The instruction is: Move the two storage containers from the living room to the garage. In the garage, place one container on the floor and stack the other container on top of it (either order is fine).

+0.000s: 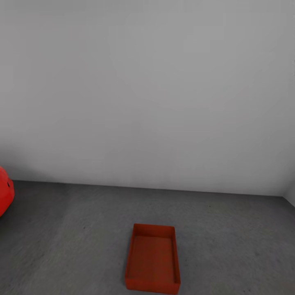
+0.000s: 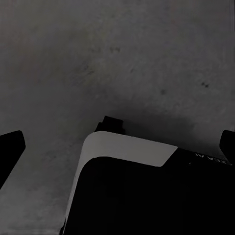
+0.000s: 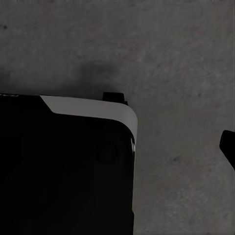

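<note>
Sitting on grey floor (image 1: pixel 229 229): one red-orange container (image 1: pixel 153 259), open-top | red car (image 1: pixel 5 196) at left | both fingers' state: open

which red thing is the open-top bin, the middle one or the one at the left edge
The middle one, the bin: rectangular, open-topped, flat on the floor. The left-edge red thing is rounded.

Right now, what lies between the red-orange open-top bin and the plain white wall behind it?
Only bare concrete floor: in the head view, nothing stands between the red-orange bin and the white wall.
</note>
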Robot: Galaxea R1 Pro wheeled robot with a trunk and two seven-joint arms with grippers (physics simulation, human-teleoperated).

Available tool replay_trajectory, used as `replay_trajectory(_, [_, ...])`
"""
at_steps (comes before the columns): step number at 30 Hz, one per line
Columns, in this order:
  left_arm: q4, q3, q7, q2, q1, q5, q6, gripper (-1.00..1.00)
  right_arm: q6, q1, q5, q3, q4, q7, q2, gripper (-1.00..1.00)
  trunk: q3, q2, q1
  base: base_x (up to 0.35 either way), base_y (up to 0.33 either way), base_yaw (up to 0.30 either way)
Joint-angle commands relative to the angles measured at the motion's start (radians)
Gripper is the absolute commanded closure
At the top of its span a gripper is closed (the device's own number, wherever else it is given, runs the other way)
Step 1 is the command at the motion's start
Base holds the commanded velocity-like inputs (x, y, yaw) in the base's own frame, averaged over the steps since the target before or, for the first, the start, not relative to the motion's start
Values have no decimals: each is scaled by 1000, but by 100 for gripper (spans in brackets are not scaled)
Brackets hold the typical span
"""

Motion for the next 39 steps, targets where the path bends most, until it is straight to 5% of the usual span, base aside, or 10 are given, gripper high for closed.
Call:
replay_trajectory(1, [1,-9,3,3,10,7,-5,-100,-6,-1,-9,8,3,-1,1,-100,1,-1,0,0,0,0])
replay_trajectory(6, [1,-10,3,19,65,10,-14,-100,-6,-1,-11,8,3,-1,3,-100,9,-1,0,0,0,0])
replay_trajectory(24, [0,-8,6,27,72,76,-17,-100,-12,33,-3,10,3,29,-29,-100,32,-1,0,0,0,0])
replay_trajectory(39, [0,-9,6,27,72,81,-17,-100,-6,33,3,16,2,30,-30,-100,32,-1,0,0,0,0])
